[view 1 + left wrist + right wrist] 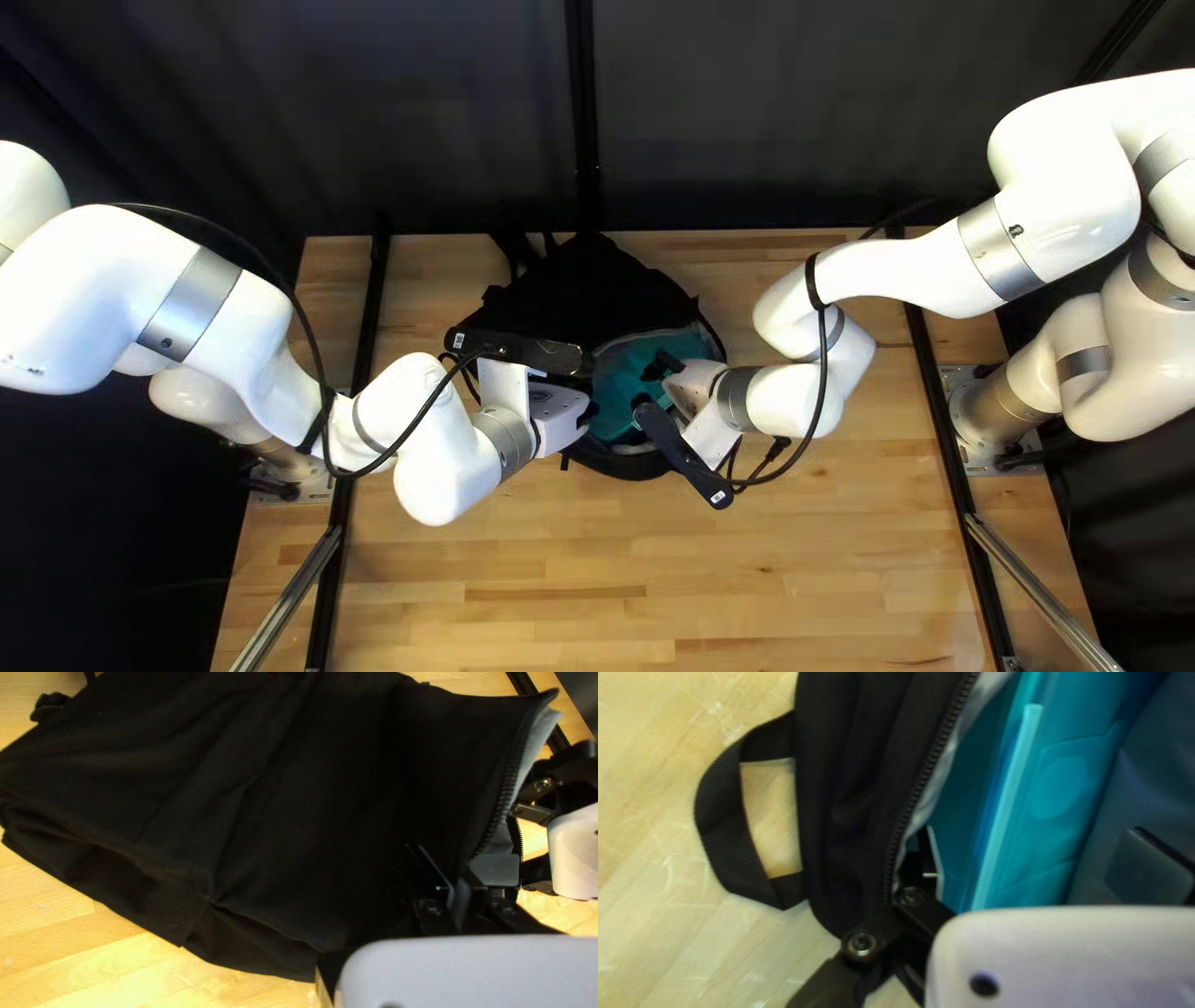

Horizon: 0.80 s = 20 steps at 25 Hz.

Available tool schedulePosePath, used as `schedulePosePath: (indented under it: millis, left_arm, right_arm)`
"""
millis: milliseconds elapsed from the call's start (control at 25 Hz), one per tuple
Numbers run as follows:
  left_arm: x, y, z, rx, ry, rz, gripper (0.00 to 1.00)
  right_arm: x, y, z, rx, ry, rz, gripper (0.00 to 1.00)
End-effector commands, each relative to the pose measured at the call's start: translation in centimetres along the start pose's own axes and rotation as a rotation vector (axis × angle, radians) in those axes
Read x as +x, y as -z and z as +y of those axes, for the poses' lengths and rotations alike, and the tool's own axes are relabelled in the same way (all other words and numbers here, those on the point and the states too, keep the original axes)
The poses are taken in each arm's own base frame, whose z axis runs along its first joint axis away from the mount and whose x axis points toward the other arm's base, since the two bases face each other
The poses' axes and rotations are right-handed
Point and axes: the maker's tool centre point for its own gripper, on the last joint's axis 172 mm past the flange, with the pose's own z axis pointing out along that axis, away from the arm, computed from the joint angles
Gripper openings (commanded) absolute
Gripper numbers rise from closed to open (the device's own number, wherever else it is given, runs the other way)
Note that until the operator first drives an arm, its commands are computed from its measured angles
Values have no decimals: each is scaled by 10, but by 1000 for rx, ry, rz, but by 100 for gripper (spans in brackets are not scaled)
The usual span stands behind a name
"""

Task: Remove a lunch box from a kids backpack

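Left arm (87,299) and right arm (903,276), flanking the backpack (560,293): glossy white, rounded housings; silver-grey bands; looping black cables (820,361). Beside backpack: black bars (682,454), small white labels, round screws (861,944).

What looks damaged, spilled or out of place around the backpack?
Only the light wooden tabletop: pale, scratch-like scuffs interrupt its grain beside the black webbing loop of the black fabric backpack. The bag is unzipped, but I see nothing spilled.

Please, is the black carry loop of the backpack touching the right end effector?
Apart. The right wrist view shows the wooden tabletop between the black loop and the dark links of the right end effector.
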Motion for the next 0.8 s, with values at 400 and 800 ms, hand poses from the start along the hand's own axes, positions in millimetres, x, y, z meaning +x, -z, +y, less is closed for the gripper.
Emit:
schedulePosePath:
  millis: [400, 800]
  left_arm:
    - [1, 1, 0, -1, -2, 1, 0]
    - [1, 2, 1, -4, -2, 1, 0]
  right_arm:
    - [-3, 13, 11, -5, 10, -13, 0]
    - [1, 47, 45, -33, 40, -38, 0]
